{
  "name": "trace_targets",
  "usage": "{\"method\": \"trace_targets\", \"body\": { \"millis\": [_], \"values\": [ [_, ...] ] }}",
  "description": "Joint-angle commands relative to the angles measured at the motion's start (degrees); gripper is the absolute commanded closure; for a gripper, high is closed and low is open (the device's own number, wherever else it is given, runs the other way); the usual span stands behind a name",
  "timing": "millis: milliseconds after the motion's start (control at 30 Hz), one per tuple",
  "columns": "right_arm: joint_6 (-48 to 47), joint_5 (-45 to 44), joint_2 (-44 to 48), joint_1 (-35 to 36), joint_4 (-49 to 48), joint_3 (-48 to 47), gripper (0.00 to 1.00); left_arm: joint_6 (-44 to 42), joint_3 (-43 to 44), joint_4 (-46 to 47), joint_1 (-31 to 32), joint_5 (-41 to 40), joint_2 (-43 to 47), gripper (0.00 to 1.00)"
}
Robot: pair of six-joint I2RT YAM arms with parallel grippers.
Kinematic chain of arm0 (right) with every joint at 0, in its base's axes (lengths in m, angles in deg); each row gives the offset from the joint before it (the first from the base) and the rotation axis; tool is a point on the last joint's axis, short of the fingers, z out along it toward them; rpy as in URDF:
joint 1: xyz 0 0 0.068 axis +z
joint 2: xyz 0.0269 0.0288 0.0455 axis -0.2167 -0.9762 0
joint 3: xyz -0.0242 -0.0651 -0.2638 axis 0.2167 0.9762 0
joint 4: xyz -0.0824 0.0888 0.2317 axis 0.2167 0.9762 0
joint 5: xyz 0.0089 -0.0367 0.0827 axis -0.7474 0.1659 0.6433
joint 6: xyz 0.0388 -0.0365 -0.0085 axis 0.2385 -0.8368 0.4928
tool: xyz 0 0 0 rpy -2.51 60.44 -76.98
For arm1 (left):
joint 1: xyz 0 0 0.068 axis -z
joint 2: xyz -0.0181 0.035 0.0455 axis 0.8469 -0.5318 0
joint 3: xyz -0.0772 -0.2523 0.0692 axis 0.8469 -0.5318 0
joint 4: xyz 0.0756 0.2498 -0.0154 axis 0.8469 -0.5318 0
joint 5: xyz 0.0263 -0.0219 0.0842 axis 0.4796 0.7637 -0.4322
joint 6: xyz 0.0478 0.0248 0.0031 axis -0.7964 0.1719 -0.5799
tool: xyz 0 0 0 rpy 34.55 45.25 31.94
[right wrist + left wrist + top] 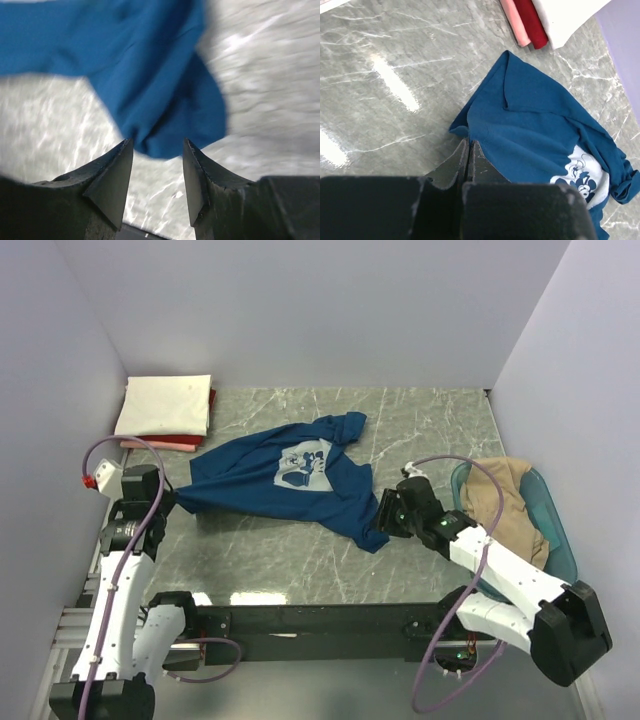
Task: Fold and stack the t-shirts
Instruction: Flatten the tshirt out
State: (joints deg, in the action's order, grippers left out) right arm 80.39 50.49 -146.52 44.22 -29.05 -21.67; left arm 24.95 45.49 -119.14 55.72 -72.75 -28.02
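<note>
The dark blue t-shirt [290, 480] with a pale cartoon print lies spread and rumpled across the middle of the table. My left gripper [172, 498] is shut on its left edge; in the left wrist view the closed jaws pinch the hem [468, 139] of the blue shirt [535, 125]. My right gripper [385, 512] is open just beside the shirt's lower right corner [160, 100], jaws apart and empty. A folded cream t-shirt [165, 405] lies on red and pink ones [165, 441] at the back left. A tan t-shirt [505, 502] sits in the teal tub.
The teal plastic tub [560, 530] stands at the right edge, close to my right arm. Pale walls close in the table on the left, back and right. The folded stack's red and pink edges [527, 22] show at the top of the left wrist view.
</note>
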Motion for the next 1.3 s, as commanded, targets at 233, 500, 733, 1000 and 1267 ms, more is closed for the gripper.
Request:
{"method": "trace_targets", "body": {
  "millis": [233, 500, 733, 1000, 1267],
  "values": [
    [-0.2, -3.5, -8.9, -4.8, -4.9, 1.7, 0.48, -3.4, 0.3, 5.7, -2.9, 7.2, -1.3, 0.99],
    [0.6, -3.8, -13.9, -4.8, -6.6, 1.0, 0.57, -3.6, -0.1, 7.4, -3.1, 9.5, -2.2, 0.99],
    [0.4, -1.2, -13.0, -4.9, -5.5, 1.9, 1.0, -4.8, 1.4, 8.4, -3.4, 10.8, -3.3, 0.99],
    [3.6, 10.2, 12.3, -4.9, 7.2, 2.4, 1.0, -6.1, 4.1, 9.6, -4.2, 12.8, -5.7, 0.99],
    [15.6, 28.2, 25.9, -4.3, 3.8, 5.2, 0.88, -5.8, 4.8, 11.4, -5.1, 14.5, -8.7, 0.99]
  ]
}}
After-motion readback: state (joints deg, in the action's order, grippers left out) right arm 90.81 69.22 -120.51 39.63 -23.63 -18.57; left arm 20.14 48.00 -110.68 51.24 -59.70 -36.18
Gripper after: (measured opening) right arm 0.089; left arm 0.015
